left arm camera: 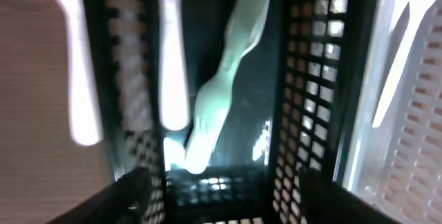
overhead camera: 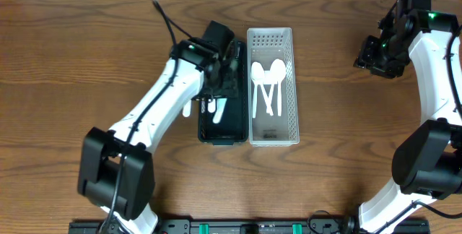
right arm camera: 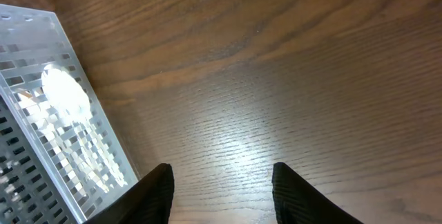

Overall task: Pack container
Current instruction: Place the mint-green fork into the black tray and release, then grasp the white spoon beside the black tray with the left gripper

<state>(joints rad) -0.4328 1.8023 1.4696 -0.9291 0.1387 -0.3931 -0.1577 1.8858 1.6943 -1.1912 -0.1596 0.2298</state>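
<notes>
Left wrist view, blurred: closest to the lens, the left gripper (left arm camera: 221, 200) is hanging with its two dark fingers (left arm camera: 135, 193) standing wide apart and pinching nothing. Beyond them the black bin (left arm camera: 304, 79) is running away from the camera, its mesh walls rising on both sides. A pale utensil (left arm camera: 217, 92) is lying slantwise on the bin floor, its near end close to the end wall. A second piece (left arm camera: 173, 51), white, is lying along the left wall (whether on the rim or just inside, the blur is hiding). A third piece (left arm camera: 79, 65) is lying outside that wall on the brown table (left arm camera: 27, 113).

Right wrist view: the right gripper (right arm camera: 221, 193) is hovering over bare wood, its two fingertips (right arm camera: 155, 196) spread with nothing between them. Farther off, at the left, a corner of the white bin (right arm camera: 27, 41) is showing, with white spoons (right arm camera: 65, 92) lying inside.

Overhead view: the left arm is reaching diagonally from the near table edge to the far end of the black bin. The white bin is sitting just beside the black one, on its right, the long walls running parallel. The spoons are lying in its middle, bowls pointing away. The right gripper is hanging well apart from both bins, toward the table's far right.
</notes>
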